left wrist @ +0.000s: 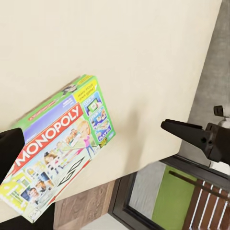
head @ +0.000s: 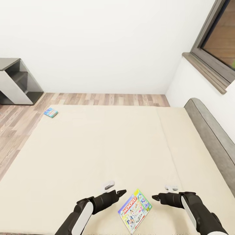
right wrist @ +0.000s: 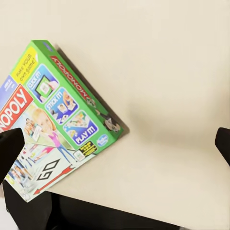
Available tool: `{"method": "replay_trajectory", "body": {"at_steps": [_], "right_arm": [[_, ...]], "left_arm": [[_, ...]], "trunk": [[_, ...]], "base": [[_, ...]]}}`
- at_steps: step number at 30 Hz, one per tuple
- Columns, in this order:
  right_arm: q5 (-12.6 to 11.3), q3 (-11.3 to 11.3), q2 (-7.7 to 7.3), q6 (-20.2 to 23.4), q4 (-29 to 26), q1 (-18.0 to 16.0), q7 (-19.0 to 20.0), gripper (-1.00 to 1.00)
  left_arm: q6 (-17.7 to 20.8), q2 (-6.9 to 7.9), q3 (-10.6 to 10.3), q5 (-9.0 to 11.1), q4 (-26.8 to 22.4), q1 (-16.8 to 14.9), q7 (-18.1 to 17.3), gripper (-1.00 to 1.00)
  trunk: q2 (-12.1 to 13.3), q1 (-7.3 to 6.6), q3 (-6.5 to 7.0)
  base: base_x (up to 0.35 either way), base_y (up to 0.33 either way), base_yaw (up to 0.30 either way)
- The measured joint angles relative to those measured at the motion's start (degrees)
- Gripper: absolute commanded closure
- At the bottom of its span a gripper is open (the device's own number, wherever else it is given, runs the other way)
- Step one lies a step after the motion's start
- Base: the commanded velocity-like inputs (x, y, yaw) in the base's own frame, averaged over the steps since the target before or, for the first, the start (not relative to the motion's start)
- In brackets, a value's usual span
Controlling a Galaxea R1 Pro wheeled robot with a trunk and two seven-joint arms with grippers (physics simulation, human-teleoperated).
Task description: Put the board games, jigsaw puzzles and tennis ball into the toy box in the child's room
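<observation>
Bed: beige mattress (head: 98, 147) carries green-edged "Monopoly" cardboard box (head: 135, 211) and, far corner, small blue box (head: 51, 113).
Left tool (head: 121, 192): released, just left of Monopoly box.
Right tool (head: 156, 197): released, just right.

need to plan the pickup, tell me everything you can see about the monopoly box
The Monopoly box is a flat rectangular printed cardboard box with green edges, a red and white logo band and photos of people on its lid. It looks closed and lies flat, lid up, on the beige mattress near the bed's close edge, turned at an angle. It sits between the left gripper and the right gripper, whose tips point at it from either side. Neither touches it.
</observation>
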Motion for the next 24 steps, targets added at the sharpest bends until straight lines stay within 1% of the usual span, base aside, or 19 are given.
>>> {"method": "replay_trajectory", "body": {"at_steps": [1, 5, 11, 17, 24], "right_arm": [[0.00, 0.00, 0.00, 0.00, 0.00, 0.00, 0.00, -1.00], [-0.01, 0.27, 0.11, 0.00, 0.01, 0.16, 0.01, -1.00], [-0.02, 0.40, 0.15, 0.00, 0.02, 0.25, 0.02, -1.00], [-0.02, 0.43, 0.17, 0.00, 0.02, 0.27, 0.02, -1.00], [-0.01, 0.13, 0.24, -0.13, 0.09, 0.28, -0.06, -1.00]], "left_arm": [[0.00, 0.00, 0.00, 0.00, 0.00, 0.00, -0.01, -1.00], [-0.02, 0.35, 0.01, -0.13, 0.04, 0.18, -2.12, -1.00], [0.00, 0.81, 0.18, -0.15, 0.11, 0.26, -3.49, -1.00], [0.02, 0.99, 0.29, -0.21, 0.13, 0.29, -4.04, -1.00], [0.04, 1.08, 0.35, -0.23, 0.18, 0.31, -4.26, -1.00]], "trunk": [[0.00, 0.00, -0.09], [0.00, 0.00, -0.47], [0.00, 0.00, -1.03], [0.00, 0.00, -1.56], [0.00, 0.00, -1.84]], "base": [[0.000, 0.000, 0.000], [0.000, 0.000, 0.000], [0.000, 0.000, 0.000], [0.000, 0.000, 0.000], [0.000, 0.000, 0.000]]}}
